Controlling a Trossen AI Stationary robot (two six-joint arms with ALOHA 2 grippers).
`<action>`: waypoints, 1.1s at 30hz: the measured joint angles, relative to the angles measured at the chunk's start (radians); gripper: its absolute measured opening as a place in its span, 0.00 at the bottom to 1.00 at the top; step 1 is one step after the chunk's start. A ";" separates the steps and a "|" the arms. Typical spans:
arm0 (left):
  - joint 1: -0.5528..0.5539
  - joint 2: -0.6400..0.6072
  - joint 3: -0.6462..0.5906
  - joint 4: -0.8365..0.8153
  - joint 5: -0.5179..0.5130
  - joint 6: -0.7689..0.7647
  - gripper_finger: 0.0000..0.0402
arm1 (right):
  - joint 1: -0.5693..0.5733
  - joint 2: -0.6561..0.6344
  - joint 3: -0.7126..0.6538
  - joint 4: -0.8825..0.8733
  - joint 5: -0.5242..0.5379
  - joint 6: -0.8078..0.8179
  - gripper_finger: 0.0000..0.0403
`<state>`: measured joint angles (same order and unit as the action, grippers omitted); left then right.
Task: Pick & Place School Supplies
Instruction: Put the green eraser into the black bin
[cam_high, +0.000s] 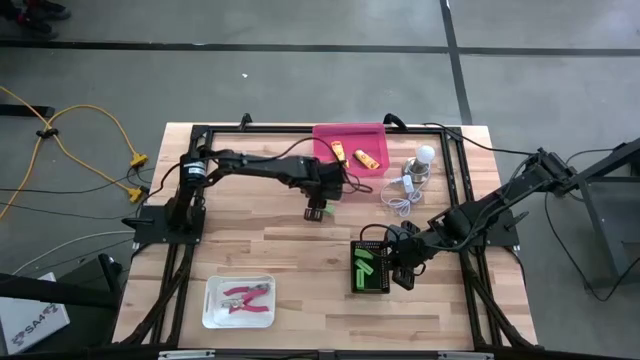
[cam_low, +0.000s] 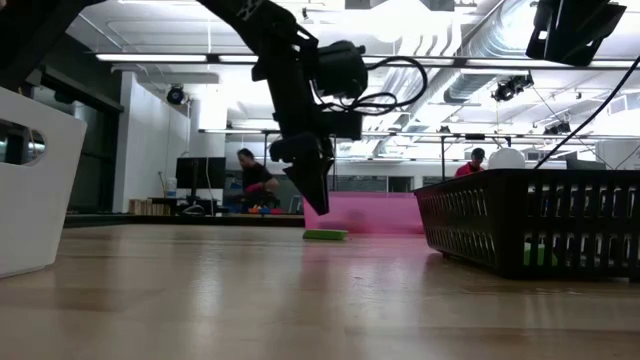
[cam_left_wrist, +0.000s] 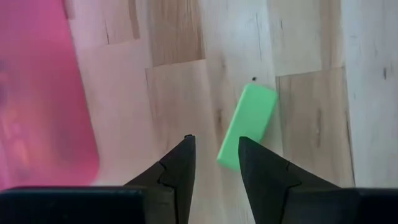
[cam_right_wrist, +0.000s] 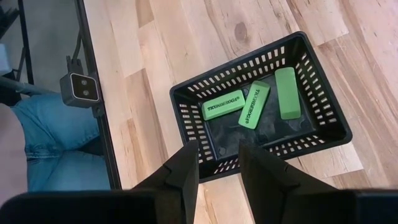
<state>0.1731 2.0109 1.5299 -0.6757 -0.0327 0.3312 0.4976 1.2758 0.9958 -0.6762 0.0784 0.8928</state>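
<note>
Nearest to the camera at table height, on your left, stands a white tray (cam_high: 212, 312), and from above you see two pink-handled pliers (cam_high: 246, 299) lying inside it. Going to the right, the left gripper (cam_high: 318, 209) hangs low above the wood, just in front of the pink tray (cam_high: 330, 165), which holds two yellow-orange pieces (cam_high: 354, 155). Its jaws are slightly spread and they pinch nothing. One loose green block (cam_left_wrist: 247, 126) lies flat on the table (cam_high: 280, 250), a little to one side of the gap between the fingers and not touching them.

More to the right sits the black basket (cam_right_wrist: 317, 99) with three green blocks (cam_right_wrist: 255, 104) already inside. The right gripper (cam_right_wrist: 217, 163) hovers over the basket's near edge, jaws partly spread and empty. Beyond it a white bulb (cam_high: 425, 153) with a coiled cable (cam_high: 398, 195) rests on the table; it does not belong to the sorting.

You are, I judge, at the step of picking the last green block. For the next move you should shift the left gripper sideways so the block comes between the fingers, turn the wrist to meet its tilted long axis, lower, and close. Afterwards it probably goes into the black basket, and the right arm may need to give room.
</note>
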 joint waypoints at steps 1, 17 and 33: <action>0.004 0.000 0.000 -0.003 0.001 0.004 0.30 | 0.000 0.000 0.000 0.000 0.000 0.000 0.26; 0.008 0.000 0.000 -0.033 0.041 0.087 0.48 | 0.000 0.000 0.000 0.000 0.000 0.000 0.26; 0.008 0.001 -0.003 -0.037 0.144 0.095 0.49 | 0.000 0.000 0.000 0.001 0.000 0.000 0.26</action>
<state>0.1814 2.0121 1.5272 -0.7124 0.1116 0.4267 0.4976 1.2758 0.9956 -0.6752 0.0788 0.8928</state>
